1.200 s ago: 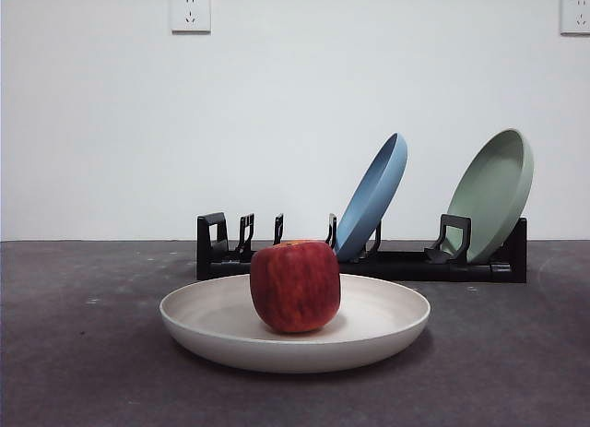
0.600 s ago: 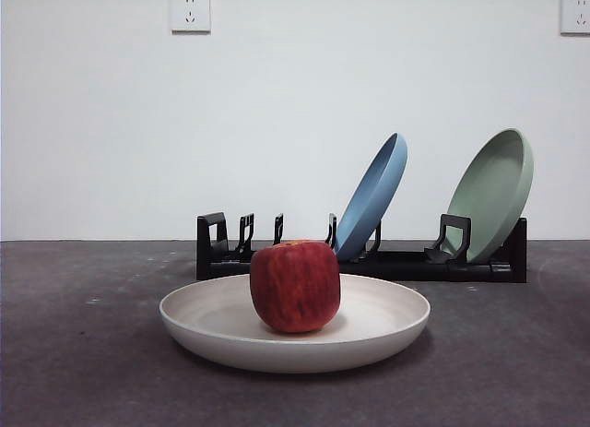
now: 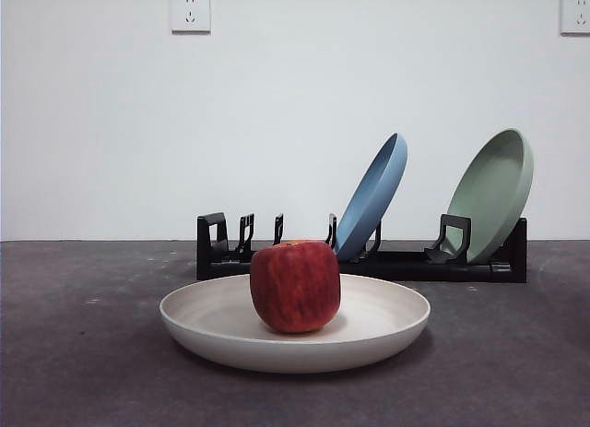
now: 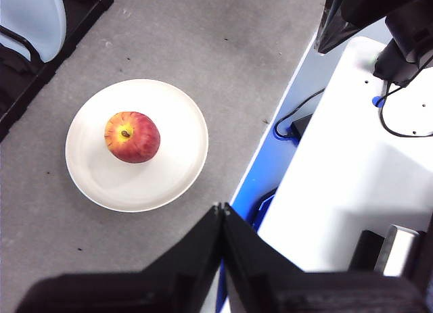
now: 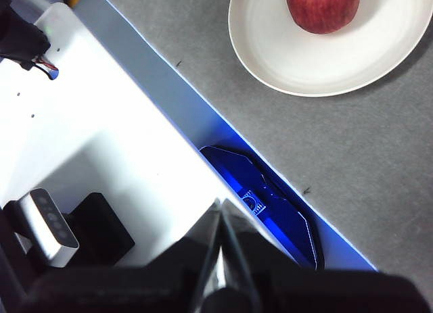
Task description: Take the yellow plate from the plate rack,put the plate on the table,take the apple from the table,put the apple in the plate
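In the front view, the red apple [image 3: 295, 286] sat upright in the cream-yellow plate [image 3: 230, 330], which lay flat on the dark grey tabletop [image 3: 83, 372]. Behind them stood the black plate rack [image 3: 406, 263], holding a tilted blue plate [image 3: 371, 196] and a tilted sage-green plate [image 3: 493, 193]; its slots behind the apple stood bare. No gripper showed here.

In the left wrist view, the left gripper [image 4: 222, 208] hung high above the tabletop's edge with its jaws pressed together, gripping nothing. The apple [image 4: 132, 136] and plate [image 4: 176, 164] lay well apart from it, below and ahead of its tips.

In the right wrist view, the right gripper [image 5: 219, 206] was likewise closed on nothing, raised over the white base beside the tabletop. The plate [image 5: 325, 63] with the apple [image 5: 323, 7] lay well apart, far ahead of its tips.
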